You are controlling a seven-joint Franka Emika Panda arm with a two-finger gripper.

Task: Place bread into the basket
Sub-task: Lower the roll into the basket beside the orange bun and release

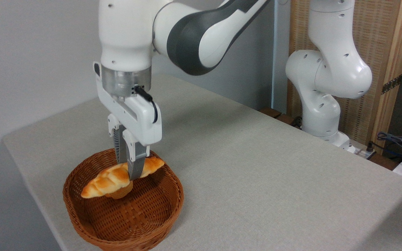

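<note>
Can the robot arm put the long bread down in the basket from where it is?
Probably yes. The gripper has its jaws shut on the bread, held right over the basket. A small bun sits under it, so the bread may land partly on that.

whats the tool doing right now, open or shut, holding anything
Tool: closed on the bread, gripped near its middle, over the basket.

Bread [108, 179]: long braided loaf, golden-yellow w/ orange-brown toasted bumps, tapered ends. Lies roughly level, slightly tilted, right end higher, over the basket's back half. Basket [159, 223]: shallow brown woven wicker, rounded corners, much wider than loaf, sits upright under the bread, open side up.
</note>
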